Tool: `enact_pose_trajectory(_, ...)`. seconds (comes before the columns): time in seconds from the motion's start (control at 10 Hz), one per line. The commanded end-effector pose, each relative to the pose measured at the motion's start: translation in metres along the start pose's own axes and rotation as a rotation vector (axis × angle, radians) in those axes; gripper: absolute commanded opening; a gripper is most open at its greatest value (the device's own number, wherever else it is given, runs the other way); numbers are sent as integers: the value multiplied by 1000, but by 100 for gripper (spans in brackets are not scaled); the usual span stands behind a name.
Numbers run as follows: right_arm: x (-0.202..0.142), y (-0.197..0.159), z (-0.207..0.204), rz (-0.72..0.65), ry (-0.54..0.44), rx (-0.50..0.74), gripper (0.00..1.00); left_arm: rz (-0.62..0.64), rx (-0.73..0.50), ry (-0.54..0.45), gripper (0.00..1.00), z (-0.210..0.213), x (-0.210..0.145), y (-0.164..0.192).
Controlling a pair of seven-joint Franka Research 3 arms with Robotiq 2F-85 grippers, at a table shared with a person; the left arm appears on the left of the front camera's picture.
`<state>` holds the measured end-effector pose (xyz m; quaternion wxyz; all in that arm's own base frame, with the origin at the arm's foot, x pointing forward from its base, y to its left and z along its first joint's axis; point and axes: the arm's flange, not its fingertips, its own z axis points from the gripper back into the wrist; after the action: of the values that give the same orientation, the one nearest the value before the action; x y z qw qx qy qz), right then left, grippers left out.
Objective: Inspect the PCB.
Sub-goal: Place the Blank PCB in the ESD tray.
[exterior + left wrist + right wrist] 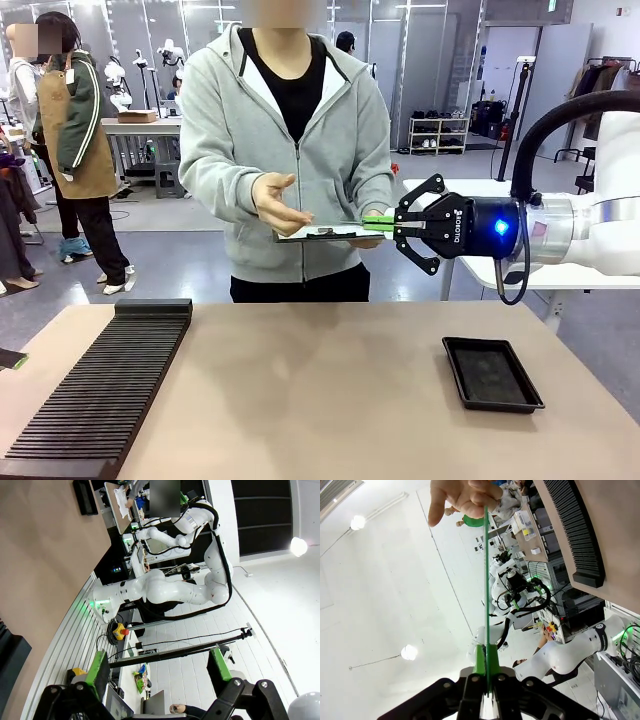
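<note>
The PCB (pixel 325 233) is a thin green board held flat and level above the table's far side. My right gripper (pixel 381 225) comes in from the right and is shut on the board's right edge with its green pads. The person's hand (pixel 274 205) is open by the board's left end. In the right wrist view the PCB (pixel 486 580) shows edge-on as a thin green line running from my right gripper (pixel 486 654) up to the person's hand (pixel 465 495). In the left wrist view my left gripper (pixel 157 666) stands open with nothing between its fingers, facing away from the board.
A shallow black tray (pixel 492 373) lies on the table (pixel 320 400) at the right. A long black slotted rack (pixel 100 390) runs along the table's left side. The person stands at the far edge in a grey hoodie.
</note>
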<state>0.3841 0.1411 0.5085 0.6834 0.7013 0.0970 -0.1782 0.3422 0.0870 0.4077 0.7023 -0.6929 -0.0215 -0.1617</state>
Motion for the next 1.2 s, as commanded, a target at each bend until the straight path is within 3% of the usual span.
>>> enact_pose_trajectory(0.0, 0, 2, 1, 5, -4, 3, 3, 17, 10, 2, 100, 3, 3, -3)
enact_pose_trajectory(0.7, 0, 0, 0, 0, 0, 0, 3, 17, 10, 2, 100, 3, 3, -3)
enact_pose_trajectory(0.8, -2, 1, 4, 34, 65, -7, 3, 17, 10, 2, 100, 3, 3, -3)
enact_pose_trajectory(1.1, -2, 4, 25, 92, 48, -88, 3, 17, 10, 2, 100, 3, 3, -3)
